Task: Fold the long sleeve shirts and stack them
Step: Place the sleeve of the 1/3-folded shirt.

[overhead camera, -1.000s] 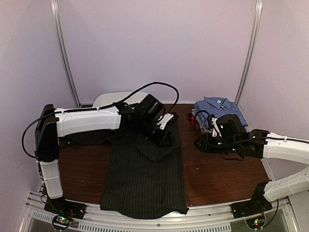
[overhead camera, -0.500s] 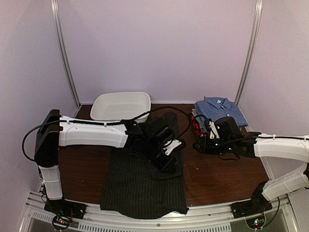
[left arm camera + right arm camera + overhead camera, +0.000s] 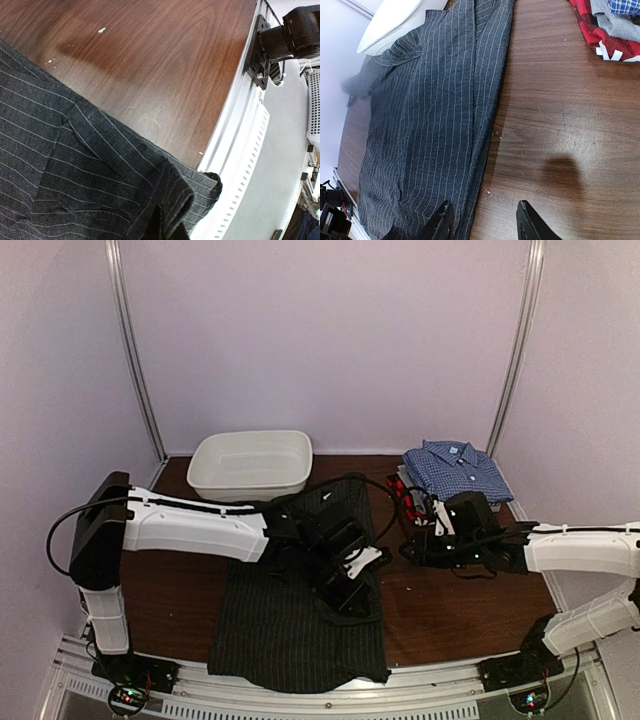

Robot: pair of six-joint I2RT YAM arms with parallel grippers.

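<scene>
Lying on the desk: the black pinstriped shirt (image 3: 290, 625) is spread left of centre on the desk (image 3: 470, 605). Its long side runs from the near edge toward the back. One near corner hangs past the desk's edge onto the metal rail (image 3: 235, 150).
Left end effector: the left end effector (image 3: 352, 590) sits over the shirt's right half, about midway along its length. It is clenched. A raised fold of pinstriped cloth bunches up right at it and appears pinched there. The fingertips themselves show at the bottom edge of the wrist view.
Right end effector: the right end effector (image 3: 482, 222) is released, fingers apart with nothing between them. It hangs low at the shirt's right edge. One finger is above the cloth's border and the other above bare wood.
Shirt against the end effectors: the cloth lies under the left end effector. It lies beside and to the left of the right one.
Folded stack: the blue checked shirt (image 3: 455, 468) lies on top. The grey shirt (image 3: 620, 25) and the red-black shirt (image 3: 607, 40) lie beneath it. The stack is at the back right, just behind the right end effector. A strip of bare wood separates it from the pinstriped shirt.
White tub: the white tub (image 3: 250, 462) stands at the back left, just behind the shirt's far end. Whether the two touch cannot be told.
</scene>
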